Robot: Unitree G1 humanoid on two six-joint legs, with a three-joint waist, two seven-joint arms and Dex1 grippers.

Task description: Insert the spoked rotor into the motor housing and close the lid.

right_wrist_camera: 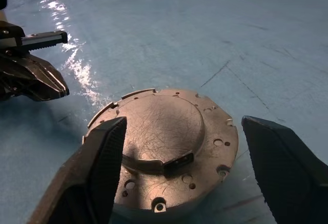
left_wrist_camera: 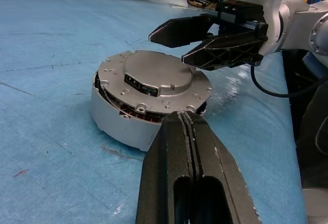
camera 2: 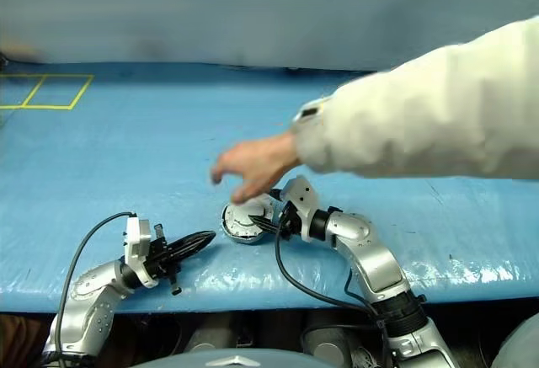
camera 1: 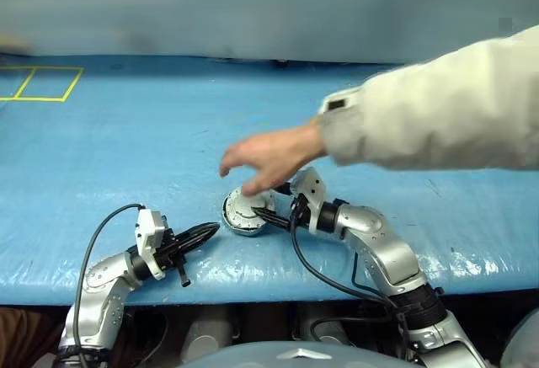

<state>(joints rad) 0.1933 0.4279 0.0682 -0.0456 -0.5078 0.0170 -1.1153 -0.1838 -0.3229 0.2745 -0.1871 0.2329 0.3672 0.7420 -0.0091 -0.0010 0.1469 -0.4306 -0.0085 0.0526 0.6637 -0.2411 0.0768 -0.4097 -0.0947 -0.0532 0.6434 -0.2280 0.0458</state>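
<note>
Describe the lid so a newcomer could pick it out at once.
On the blue table, look near the front edge, between the robot's two hands. There sits the motor housing, a round silver cup, and the lid lies on top of it. It is the grey disc with small holes round its rim and a raised middle.

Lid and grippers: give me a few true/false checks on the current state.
1. The lid lies on top of the motor housing. True.
2. The right gripper is shut on the lid. False: its fingers stand open on either side of the lid, not touching it.
3. The left gripper is shut and holds nothing. True.
4. A person's hand reaches in above the housing. True.
5. The housing stands inside the yellow taped squares. False: those squares are at the far left corner of the blue table; the housing is near the front edge, between the grippers.
</note>
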